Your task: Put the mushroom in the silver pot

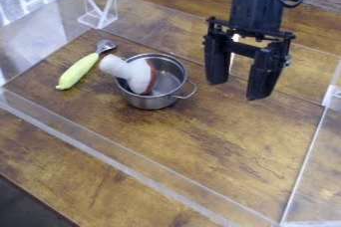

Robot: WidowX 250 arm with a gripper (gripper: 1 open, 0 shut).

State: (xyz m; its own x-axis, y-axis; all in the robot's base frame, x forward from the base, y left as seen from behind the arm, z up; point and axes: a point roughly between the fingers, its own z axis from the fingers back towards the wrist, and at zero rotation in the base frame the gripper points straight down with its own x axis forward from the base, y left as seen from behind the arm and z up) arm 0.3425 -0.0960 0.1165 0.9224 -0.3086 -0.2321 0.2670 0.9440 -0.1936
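The silver pot [158,84] stands left of centre on the wooden table, shiny with a grey inside. The mushroom [124,67] lies tilted across the pot's left rim, its reddish-brown cap reaching into the pot and its white stalk [106,46] sticking out to the upper left. To the right of the pot and above the table, my gripper [240,80] hangs open, its two black fingers pointing down and spread wide with nothing between them.
A yellow-green corn-like vegetable [78,70] lies left of the pot. Clear acrylic walls [120,156] fence the work area on the front, left and right. A clear stand [99,12] sits at the back left.
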